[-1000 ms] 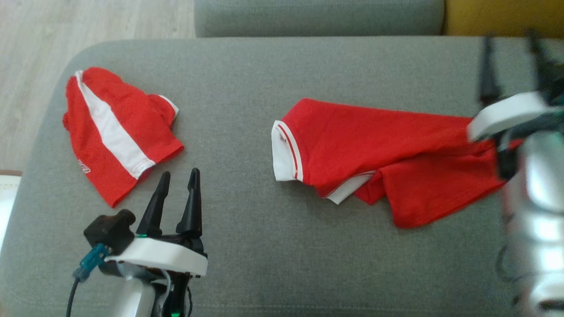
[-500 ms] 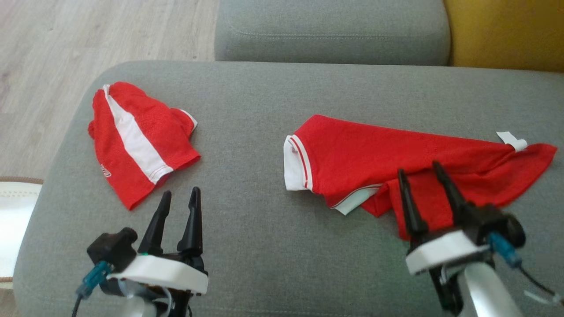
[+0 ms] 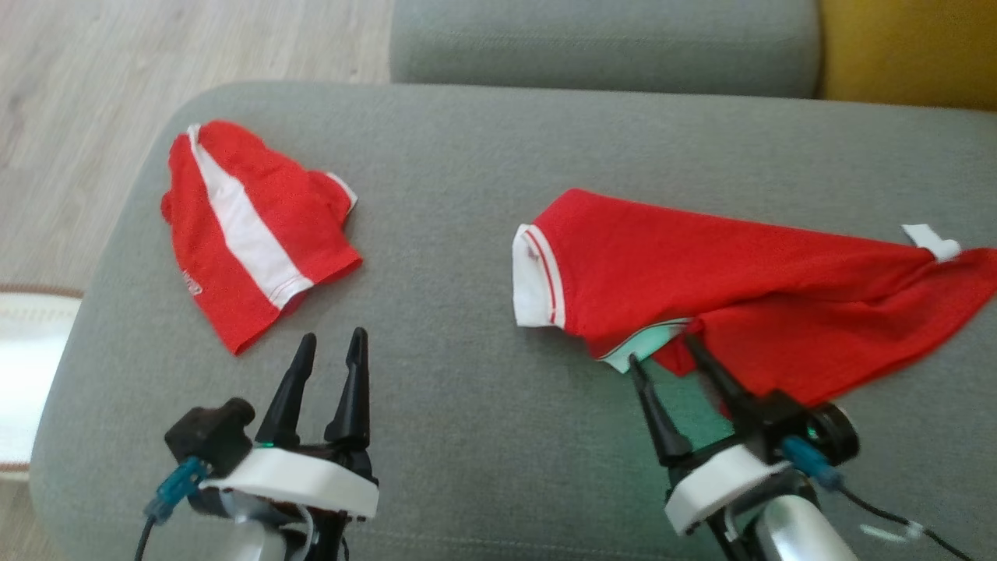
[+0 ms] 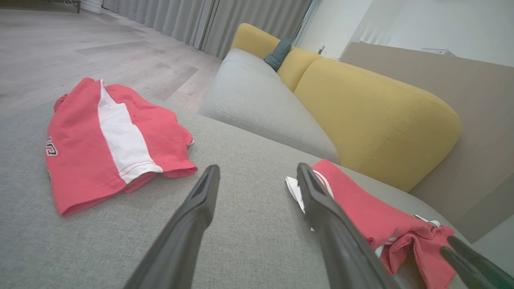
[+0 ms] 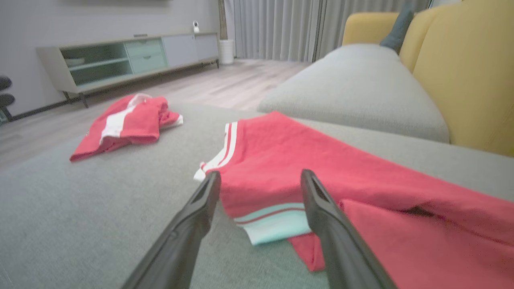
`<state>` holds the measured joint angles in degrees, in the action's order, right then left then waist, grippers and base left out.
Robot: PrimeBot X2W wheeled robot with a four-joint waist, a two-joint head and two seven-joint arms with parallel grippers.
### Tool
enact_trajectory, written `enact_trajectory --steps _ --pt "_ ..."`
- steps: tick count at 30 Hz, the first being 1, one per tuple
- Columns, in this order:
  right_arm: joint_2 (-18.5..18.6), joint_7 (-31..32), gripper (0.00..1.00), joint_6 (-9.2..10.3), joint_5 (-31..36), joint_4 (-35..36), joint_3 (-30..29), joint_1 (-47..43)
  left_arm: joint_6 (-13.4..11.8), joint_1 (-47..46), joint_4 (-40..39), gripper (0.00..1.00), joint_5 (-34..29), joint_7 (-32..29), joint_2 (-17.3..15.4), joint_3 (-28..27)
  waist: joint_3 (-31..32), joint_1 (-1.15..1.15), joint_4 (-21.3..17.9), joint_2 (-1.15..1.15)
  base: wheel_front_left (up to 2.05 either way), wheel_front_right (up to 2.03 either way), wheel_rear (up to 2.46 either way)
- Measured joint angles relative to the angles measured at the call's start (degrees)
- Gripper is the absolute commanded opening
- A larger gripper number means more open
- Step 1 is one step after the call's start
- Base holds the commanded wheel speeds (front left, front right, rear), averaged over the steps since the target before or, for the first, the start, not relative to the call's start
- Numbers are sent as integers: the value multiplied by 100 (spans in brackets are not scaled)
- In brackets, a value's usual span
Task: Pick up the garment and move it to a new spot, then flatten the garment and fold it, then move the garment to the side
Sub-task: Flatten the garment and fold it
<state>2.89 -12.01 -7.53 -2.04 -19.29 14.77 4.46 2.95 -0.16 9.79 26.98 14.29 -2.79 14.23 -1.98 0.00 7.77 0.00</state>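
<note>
The left end effector (image 3: 333,335), fingers apart and empty, hovers near the folded shorts (image 3: 249,226). The right end effector (image 3: 660,348), also apart, is at the near edge of the rumpled shirt (image 3: 701,273) on the sofa (image 3: 452,195).

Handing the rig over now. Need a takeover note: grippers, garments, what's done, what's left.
Grippers: the left gripper is open and empty, over the bare cushion just short of the shorts. The right gripper is open and empty, with its fingertips at the near edge of the shirt.
Things: the shirt lies on the cushion's right side, spread out but wrinkled, with its near part doubled over. The shorts lie in a compact bundle on the left, and neither gripper touches them.
Done: the shirt is set down and released.
Left: flatten the shirt, fold it, then move it to the side.
</note>
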Motion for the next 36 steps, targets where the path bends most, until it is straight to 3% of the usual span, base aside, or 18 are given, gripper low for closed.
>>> enact_trajectory --steps 4,16,25,26,27,36 --pt "0 202 100 0 250 -343 157 237 -1 -56 3 100 8 1 0 76 -162 0 153 0 0 0 0" --pt "3 254 100 0 929 -1171 -83 935 -2 -297 83 100 101 1 0 167 -591 0 766 0 0 0 0" --pt "3 248 100 0 1494 -1193 -52 933 -25 -321 102 100 160 1 1 190 -684 0 727 0 0 0 0" --pt "3 255 97 0 1488 -1203 -104 934 -25 -345 103 100 159 0 1 201 -690 0 715 0 0 0 0" --pt "3 261 0 0 1483 -1214 -163 935 -25 -380 105 100 160 0 1 208 -693 0 705 0 0 0 0" --pt "4 248 0 0 1338 -937 -605 1062 -42 -439 156 100 159 1 2 223 -499 0 657 0 0 0 0"
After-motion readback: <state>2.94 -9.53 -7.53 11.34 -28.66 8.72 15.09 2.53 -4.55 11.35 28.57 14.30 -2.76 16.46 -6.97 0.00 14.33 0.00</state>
